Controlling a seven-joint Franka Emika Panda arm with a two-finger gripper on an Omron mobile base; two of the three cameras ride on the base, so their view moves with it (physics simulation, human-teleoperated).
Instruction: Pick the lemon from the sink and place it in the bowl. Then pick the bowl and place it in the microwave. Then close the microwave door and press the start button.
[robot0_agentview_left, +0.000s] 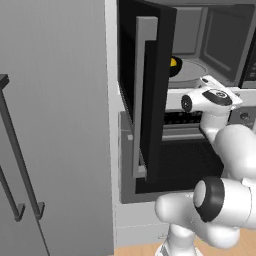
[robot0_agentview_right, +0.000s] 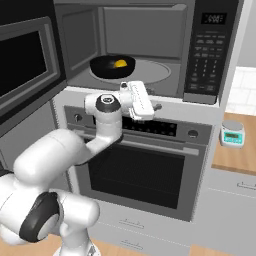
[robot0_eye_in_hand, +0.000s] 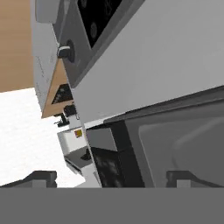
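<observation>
Bowl: small shallow black bowl (robot0_agentview_right: 112, 66) on glass turntable, holding the yellow lemon (robot0_agentview_right: 120, 63).
Door: wide black microwave door (robot0_agentview_left: 146, 95) open (swung left).
Gripper (robot0_agentview_right: 156, 106): fingers spread, empty.

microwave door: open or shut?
Open. The microwave door stands swung out left, cavity exposed with the bowl and lemon inside.

A fitted home kitchen.
A built-in microwave (robot0_agentview_right: 145, 45) is sitting above a wall oven (robot0_agentview_right: 140, 160) in grey cabinetry, with a kitchen scale (robot0_agentview_right: 233, 133) resting on a wooden counter (robot0_agentview_right: 235, 157).
</observation>
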